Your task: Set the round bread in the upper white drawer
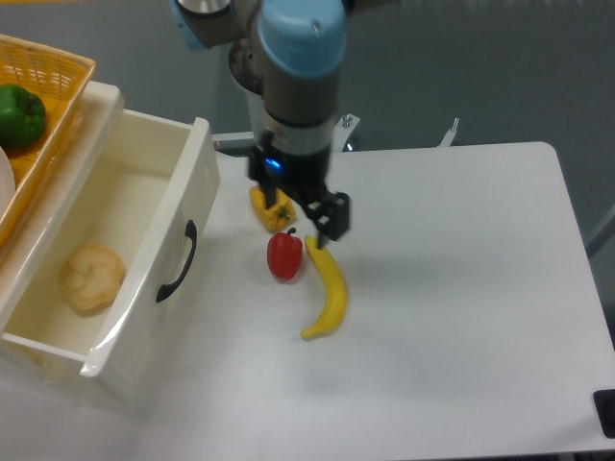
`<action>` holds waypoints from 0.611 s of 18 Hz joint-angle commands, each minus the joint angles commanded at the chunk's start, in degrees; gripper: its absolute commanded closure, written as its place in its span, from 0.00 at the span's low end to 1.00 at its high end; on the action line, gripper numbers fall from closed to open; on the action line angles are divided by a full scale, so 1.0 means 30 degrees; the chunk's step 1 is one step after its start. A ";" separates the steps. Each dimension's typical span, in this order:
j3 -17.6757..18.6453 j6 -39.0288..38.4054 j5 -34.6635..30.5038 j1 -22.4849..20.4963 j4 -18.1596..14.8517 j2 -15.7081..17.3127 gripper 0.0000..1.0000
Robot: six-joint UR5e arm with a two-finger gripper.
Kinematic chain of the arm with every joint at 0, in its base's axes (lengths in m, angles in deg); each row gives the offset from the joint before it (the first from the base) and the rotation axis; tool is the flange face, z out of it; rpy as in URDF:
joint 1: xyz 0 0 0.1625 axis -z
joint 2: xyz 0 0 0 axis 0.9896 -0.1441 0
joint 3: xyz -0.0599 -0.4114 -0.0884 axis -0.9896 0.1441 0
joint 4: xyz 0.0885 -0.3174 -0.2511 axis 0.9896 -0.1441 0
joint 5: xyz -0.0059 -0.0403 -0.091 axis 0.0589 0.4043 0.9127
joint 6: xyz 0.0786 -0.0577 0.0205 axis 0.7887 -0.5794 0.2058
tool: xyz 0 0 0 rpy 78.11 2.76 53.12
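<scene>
The round bread, a pale golden bun, lies inside the upper white drawer, which stands pulled open at the left with its black handle facing the table. My gripper hangs well to the right of the drawer, over the yellow pepper and the top of the banana. It is open with nothing between its fingers. The arm's body hides part of the yellow pepper.
A yellow bell pepper, a red pepper and a banana lie close together mid-table. A yellow woven basket with a green pepper stands behind the drawer. A black object sits at the table's front right corner.
</scene>
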 joint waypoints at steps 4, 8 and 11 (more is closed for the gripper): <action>0.0000 0.1468 -0.0263 -0.0822 0.0147 -0.1230 0.00; 0.0000 0.1910 -0.0234 -0.1235 0.0496 -0.2664 0.00; 0.0059 0.1998 -0.0030 -0.1644 0.2750 -0.3720 0.00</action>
